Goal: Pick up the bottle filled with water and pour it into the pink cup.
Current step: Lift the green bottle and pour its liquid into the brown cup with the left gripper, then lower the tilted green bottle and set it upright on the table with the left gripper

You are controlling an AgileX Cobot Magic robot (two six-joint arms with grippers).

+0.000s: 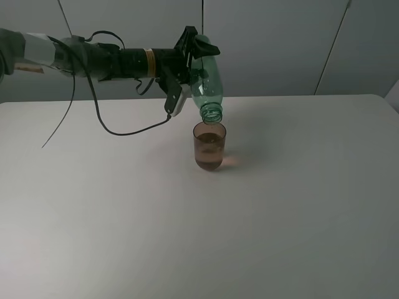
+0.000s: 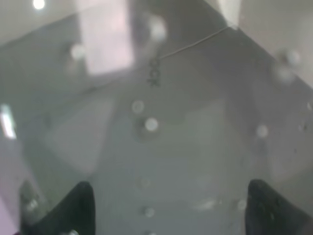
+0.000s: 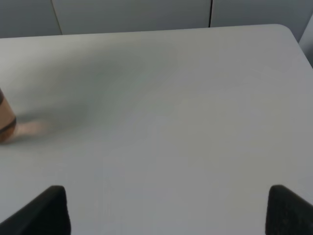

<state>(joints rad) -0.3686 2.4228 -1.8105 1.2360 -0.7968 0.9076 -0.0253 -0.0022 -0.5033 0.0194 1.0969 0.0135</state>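
Bottle (image 2: 156,127) gripped tight in my left hand (image 1: 189,65), mouth just above the cup (image 1: 209,146) mid-frame; I'd tip slowly, staying centred.

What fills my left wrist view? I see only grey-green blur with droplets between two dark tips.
Observer: The bottle, clamped in the left jaws and tipped neck down.
Operator: Where is its mouth?
Observer: Just above the pink cup, which stands upright on the table.
Operator: Is there water in the cup?
Observer: The cup looks partly filled; I cannot make out a stream.
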